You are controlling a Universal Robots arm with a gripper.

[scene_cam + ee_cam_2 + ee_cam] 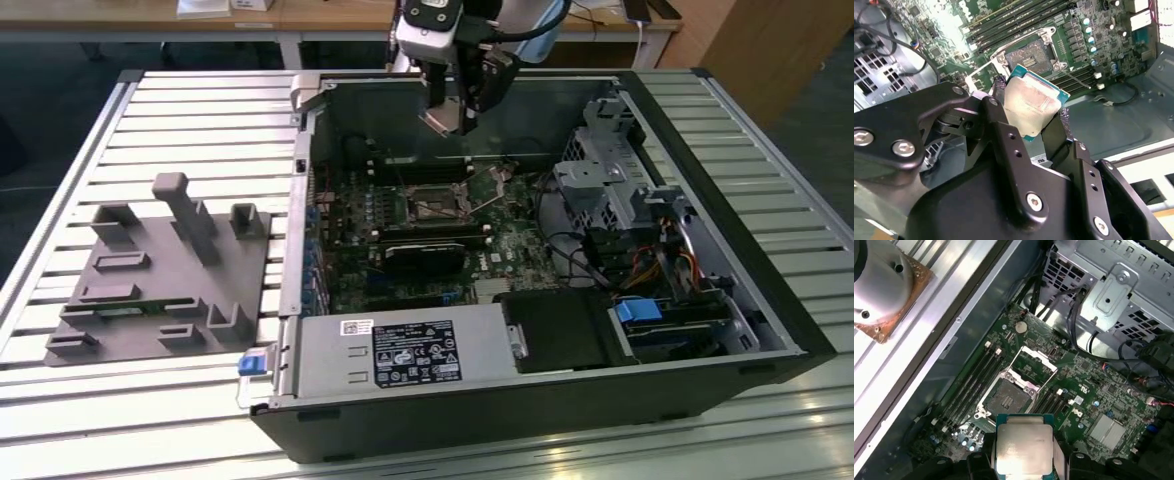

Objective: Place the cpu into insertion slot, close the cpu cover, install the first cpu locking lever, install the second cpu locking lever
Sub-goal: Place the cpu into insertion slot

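Currently step one: hand (450,123) clamped on cpu (1024,450), held over the case, well above the bare slot (1006,400); cover (1037,365) raised. Seating likely needs the chip squared to slot, lowered flat.

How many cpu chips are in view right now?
1. The cpu is held by the gripper, jaws shut on it, above the motherboard, near the empty insertion slot.

Print on the power-supply label (414,353) is unreadable.
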